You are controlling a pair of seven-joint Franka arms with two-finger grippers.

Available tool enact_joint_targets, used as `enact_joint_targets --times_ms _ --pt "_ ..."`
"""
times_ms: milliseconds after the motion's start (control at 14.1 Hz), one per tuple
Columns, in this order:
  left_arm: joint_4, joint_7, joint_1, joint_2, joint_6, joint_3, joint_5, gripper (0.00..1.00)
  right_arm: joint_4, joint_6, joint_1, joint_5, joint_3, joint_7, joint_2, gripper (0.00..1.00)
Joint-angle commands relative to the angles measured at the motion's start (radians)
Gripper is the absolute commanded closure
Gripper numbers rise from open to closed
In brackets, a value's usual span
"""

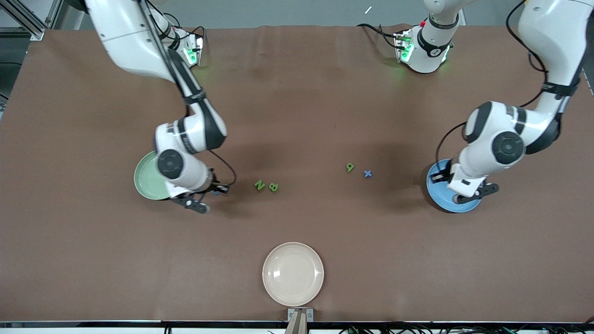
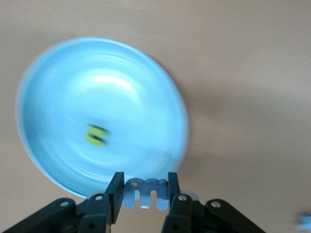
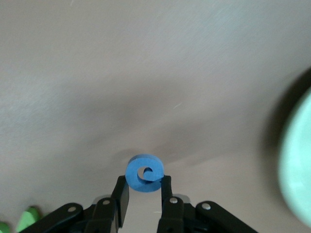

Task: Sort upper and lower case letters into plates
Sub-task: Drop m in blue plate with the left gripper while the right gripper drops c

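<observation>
Both arms mid-delivery: left gripper [image 2: 144, 187] pinches a pale blue letter [image 2: 144, 192] over blue plate [image 2: 58, 92], right gripper [image 3: 143, 187] clamps a blue letter [image 3: 144, 173] beside green plate [image 1: 145, 178]; next, centre and release.

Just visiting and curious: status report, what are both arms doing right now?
Left gripper shut on pale blue letter over blue plate. Right gripper shut on blue letter beside green plate. Four letters remain on table.
</observation>
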Motion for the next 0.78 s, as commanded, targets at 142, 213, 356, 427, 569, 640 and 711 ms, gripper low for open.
enact_joint_targets --times_ms 142,213,356,427,569,640,711 --pt "-0.033 0.34 0.115 0.024 0.022 -0.018 0.128 0.76 -0.119 -0.074 -0.151 -0.011 0.016 -0.259 -0.142 1.0" --pt "-0.031 0.405 0.13 0.044 0.039 -0.019 0.158 0.76 -0.16 -0.072 -0.154 -0.011 0.016 -0.263 -0.175 1.0" --pt "-0.031 0.543 0.138 0.077 0.1 -0.018 0.177 0.73 -0.237 -0.069 -0.157 -0.013 0.013 -0.27 -0.234 1.0" --pt "-0.028 0.635 0.152 0.096 0.122 -0.018 0.192 0.73 -0.268 -0.065 -0.172 -0.016 0.013 -0.302 -0.253 1.0" --pt "-0.022 0.715 0.158 0.119 0.15 -0.018 0.202 0.73 -0.358 0.004 -0.195 -0.017 0.015 -0.345 -0.288 1.0" --pt "-0.022 0.724 0.158 0.124 0.153 -0.018 0.209 0.73 -0.4 0.043 -0.202 -0.016 0.015 -0.36 -0.299 1.0" --pt "-0.022 0.728 0.158 0.131 0.153 -0.018 0.229 0.73 -0.424 0.066 -0.214 -0.016 0.015 -0.368 -0.301 1.0"
